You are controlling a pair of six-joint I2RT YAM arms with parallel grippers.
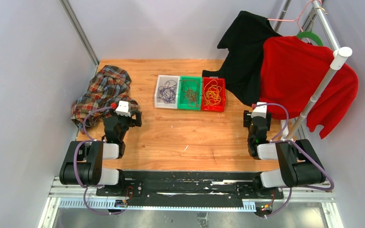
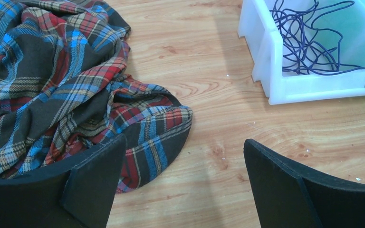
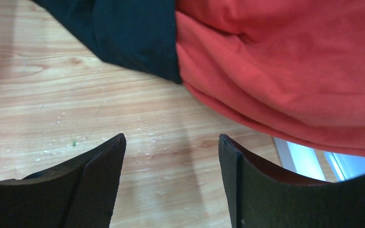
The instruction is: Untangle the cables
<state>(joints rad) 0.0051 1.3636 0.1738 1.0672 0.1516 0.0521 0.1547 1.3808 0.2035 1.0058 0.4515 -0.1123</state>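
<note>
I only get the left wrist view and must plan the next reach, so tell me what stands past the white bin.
Observer: A green bin adjoins the white bin on its right in the top view, holding a dark cable.
Operator: Go on rightward.
Observer: A red bin follows, holding a yellow-orange cable.
Operator: Report the right gripper.
Observer: The right gripper is open and empty, above the table, beside a black shirt and a red shirt.

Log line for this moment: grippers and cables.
left gripper open, empty | right gripper open, empty | purple cable in white bin | dark cable in green bin | yellow-orange cable in red bin
</note>
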